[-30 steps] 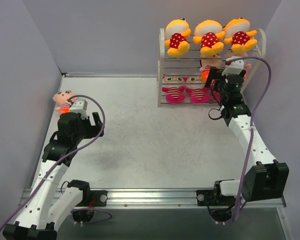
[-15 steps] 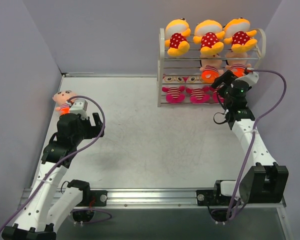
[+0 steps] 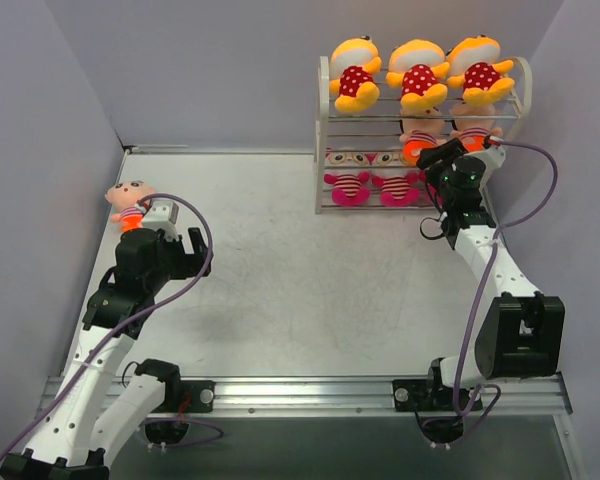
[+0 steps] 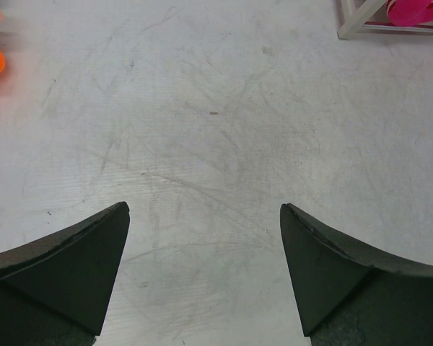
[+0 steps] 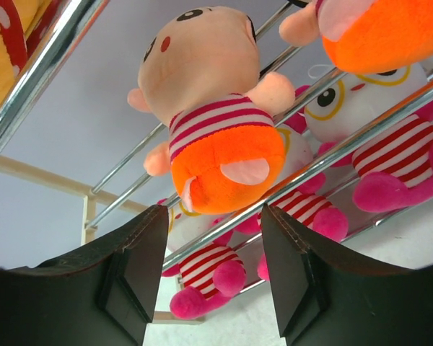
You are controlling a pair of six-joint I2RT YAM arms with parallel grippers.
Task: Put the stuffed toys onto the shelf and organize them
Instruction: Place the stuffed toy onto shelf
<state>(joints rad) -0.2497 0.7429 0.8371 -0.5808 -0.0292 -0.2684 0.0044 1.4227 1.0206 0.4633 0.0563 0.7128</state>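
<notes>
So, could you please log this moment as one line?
left gripper open, empty | right gripper open near shelf middle tier | one peach doll on table

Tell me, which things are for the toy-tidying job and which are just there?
For the job: yellow dolls, peach dolls, pink-striped dolls, lone doll at the left, shelf.
Just there: table, metal rail, walls.

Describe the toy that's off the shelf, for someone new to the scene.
From the white wire shelf at back right, cross the table to its left edge by the wall. Beside the left arm lies a peach-faced doll with an orange bottom, the only toy on the table rather than on a tier.
</notes>
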